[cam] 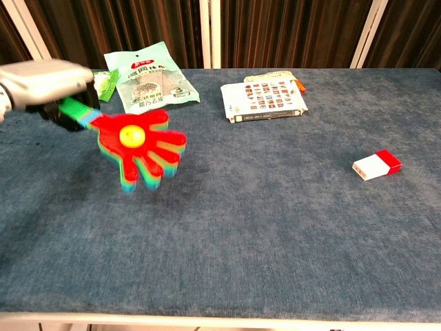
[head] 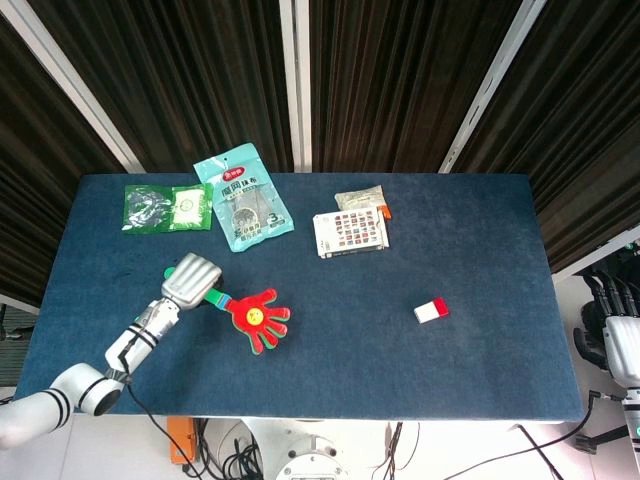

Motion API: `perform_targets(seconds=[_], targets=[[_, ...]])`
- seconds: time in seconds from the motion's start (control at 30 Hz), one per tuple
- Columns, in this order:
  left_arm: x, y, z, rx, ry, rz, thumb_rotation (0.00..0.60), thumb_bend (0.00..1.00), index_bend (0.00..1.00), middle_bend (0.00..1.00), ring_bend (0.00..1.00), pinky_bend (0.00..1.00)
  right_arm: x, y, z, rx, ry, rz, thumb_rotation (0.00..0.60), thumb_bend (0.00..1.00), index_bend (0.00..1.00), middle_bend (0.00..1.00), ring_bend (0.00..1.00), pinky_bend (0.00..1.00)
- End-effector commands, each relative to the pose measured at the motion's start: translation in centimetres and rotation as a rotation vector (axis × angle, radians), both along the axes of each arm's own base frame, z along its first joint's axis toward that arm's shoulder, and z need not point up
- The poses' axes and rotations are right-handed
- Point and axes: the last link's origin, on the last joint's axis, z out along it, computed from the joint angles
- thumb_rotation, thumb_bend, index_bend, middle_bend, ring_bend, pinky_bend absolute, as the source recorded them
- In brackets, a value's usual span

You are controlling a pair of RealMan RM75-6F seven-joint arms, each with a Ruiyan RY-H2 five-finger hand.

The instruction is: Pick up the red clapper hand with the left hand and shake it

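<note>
Bright, even light overhead; my clapper (cam: 141, 148) is motion-blurred in chest view, its soft shadow on the desk (cam: 275, 227).

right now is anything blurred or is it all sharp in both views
Chest view: the red clapper hand is motion-smeared along its lower edges, and the left hand is soft; the table is sharp. Head view: the clapper is crisper.

In the chest view the left hand (cam: 43, 81) is cut off by the left edge, and its fingers are hidden around the green handle of the red clapper hand (cam: 141, 148), whose outline is blurred. The green packet (cam: 103, 83) is mostly hidden behind that hand. In the head view the right hand (head: 622, 345) is cut off at the right edge.
</note>
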Motion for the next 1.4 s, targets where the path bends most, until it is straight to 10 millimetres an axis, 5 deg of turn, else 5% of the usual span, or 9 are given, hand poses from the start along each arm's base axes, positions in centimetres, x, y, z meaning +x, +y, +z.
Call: perform_targets(seconds=[0.03, 0.4, 0.77, 0.83, 0.9, 0.97, 1.0, 1.17, 1.4], targets=[[0.1, -0.6, -1.1, -0.047, 0.017, 0.035, 0.6, 0.6, 1.0, 1.0, 1.0, 1.0, 0.0, 0.0, -0.1, 0.002, 0.0, -0.002, 0.6, 0.36, 0.0, 0.0, 0.0, 0.0], [1.4, 1.3, -3.9, -0.011, -0.325, 0.332, 0.6, 0.6, 1.0, 1.0, 1.0, 1.0, 0.0, -0.1, -0.2, 0.011, 0.002, -0.006, 0.6, 0.36, 0.0, 0.0, 0.0, 0.0], [1.8, 2.2, -5.0, 0.1, -0.306, 0.392, 0.585, 0.55, 0.99, 1.0, 1.0, 1.0, -0.8, -0.1, 0.2, 0.004, -0.011, -0.024, 0.6, 0.36, 0.0, 0.0, 0.0, 0.0], [2.3, 2.1, -4.8, 0.067, -0.331, 0.412, 0.381, 0.47, 0.78, 0.88, 0.87, 0.93, -0.9, -0.1, 0.2, -0.001, -0.014, -0.023, 0.6, 0.36, 0.0, 0.0, 0.0, 0.0], [2.2, 2.0, -4.3, -0.013, -0.285, 0.435, 0.207, 0.39, 0.33, 0.48, 0.47, 0.59, -0.9, -0.1, 0.3, -0.003, -0.015, -0.02, 0.6, 0.36, 0.0, 0.0, 0.0, 0.0], [2.7, 2.2, -3.5, -0.016, -0.261, 0.42, 0.315, 0.28, 0.01, 0.06, 0.06, 0.14, -0.8, -0.2, 0.3, -0.004, -0.017, -0.016, 0.6, 0.36, 0.0, 0.0, 0.0, 0.0], [3.0, 2.1, -3.0, -0.012, -0.283, 0.426, 0.395, 0.25, 0.0, 0.01, 0.01, 0.07, -0.9, -0.1, 0.4, -0.007, -0.017, -0.014, 0.6, 0.36, 0.0, 0.0, 0.0, 0.0], [3.3, 1.2, -1.4, -0.063, -0.233, 0.428, 0.6, 0.15, 0.0, 0.0, 0.0, 0.0, -0.8, 0.0, 0.4, -0.014, -0.017, -0.012, 0.6, 0.36, 0.0, 0.0, 0.0, 0.0], [2.5, -0.3, 1.5, -0.03, -0.179, 0.357, 0.6, 0.14, 0.0, 0.0, 0.0, 0.0, -0.6, 0.2, 0.4, -0.019, -0.015, -0.007, 0.6, 0.36, 0.0, 0.0, 0.0, 0.0]])
